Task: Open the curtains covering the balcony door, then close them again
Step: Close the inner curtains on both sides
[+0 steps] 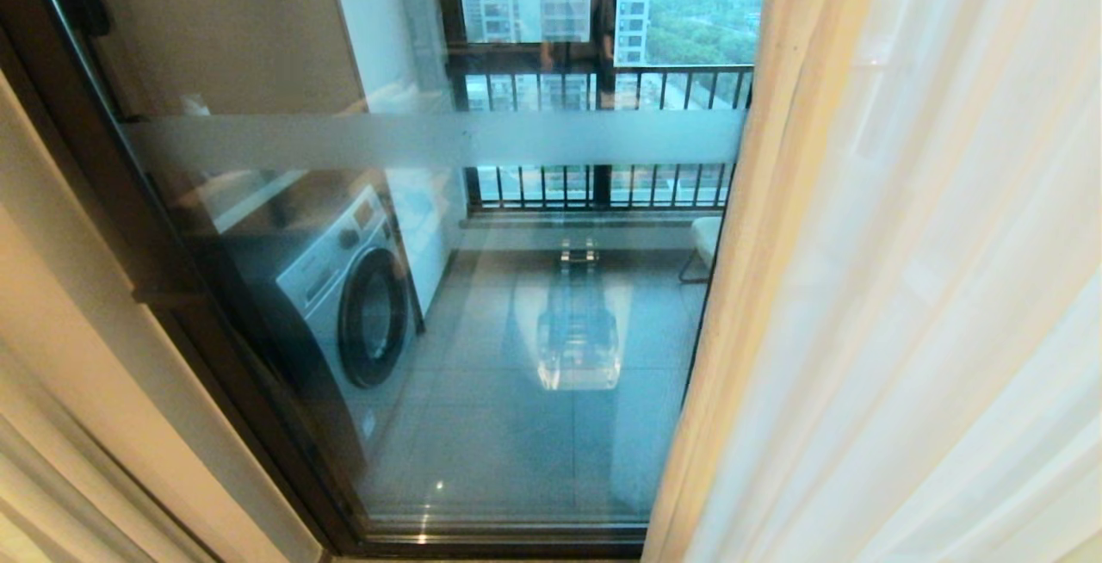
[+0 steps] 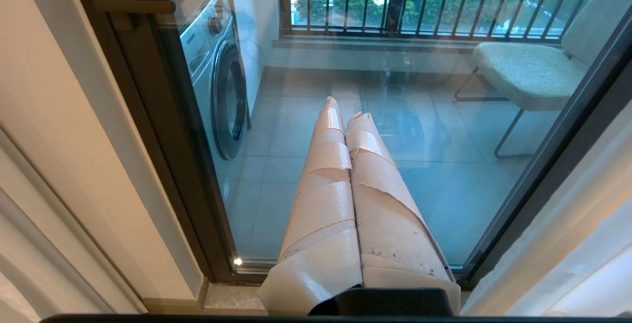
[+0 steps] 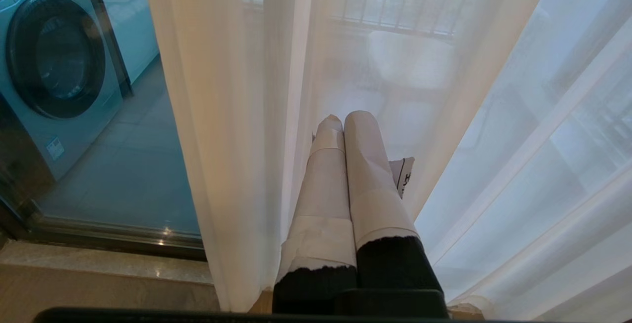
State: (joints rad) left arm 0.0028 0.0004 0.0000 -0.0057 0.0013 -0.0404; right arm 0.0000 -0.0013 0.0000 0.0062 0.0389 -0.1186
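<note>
The left gripper [image 2: 344,107], its tape-wrapped fingers pressed together and empty, points at the tall clear glass balcony door in its dark metal frame [image 2: 163,130], bare just ahead of it. The right gripper [image 3: 345,118], likewise closed on nothing, faces the thin white see-through sheer curtains [image 3: 237,115], hanging just ahead of and around its tips; whether they touch is unclear. Through the glass stand a grey front-loading washing machine [image 1: 344,296] and a dark barred railing [image 1: 603,81]. The pane looks partly uncovered (a pale beige drape edge [image 1: 775,201] borders the sheers), so I judge the opening step underway. Next, the right gripper likely must gather the sheer edge and sweep it aside.
</note>
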